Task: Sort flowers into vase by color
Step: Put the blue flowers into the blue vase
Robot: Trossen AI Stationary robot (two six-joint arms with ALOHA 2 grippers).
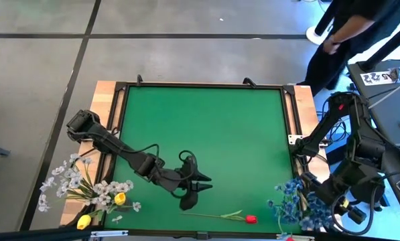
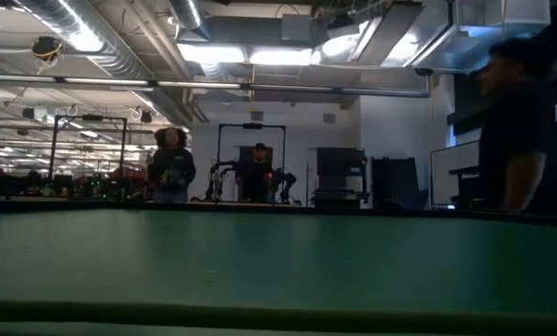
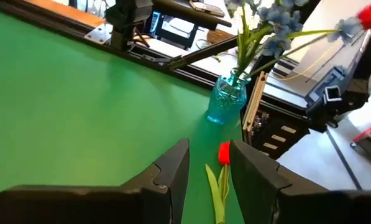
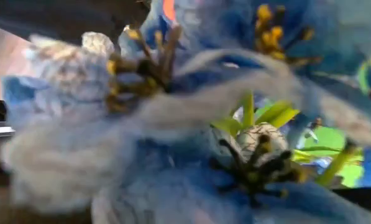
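My left pincer [image 1: 198, 189] is hovering with its fingers spread and empty over the green tabletop [image 1: 206, 120], just above the red tulip [image 1: 250, 219], which is lying flat near the front edge, stem running along that edge and bloom pointing toward the blue flowers [image 1: 295, 201] in their vase [image 3: 227, 102]. Most of the green is lying open behind it. My right pincer is waiting off the right edge among the blue blooms, and I cannot tell how its fingers stand.

The whole green table [image 1: 206, 147] is seen from straight above. It is also seen level from its top, looking far into the room. The left wrist view is pointed close across the table at a red tulip [image 3: 224, 153], also seen from above. The right wrist view is filled by blue flowers [image 4: 191, 124], very near.
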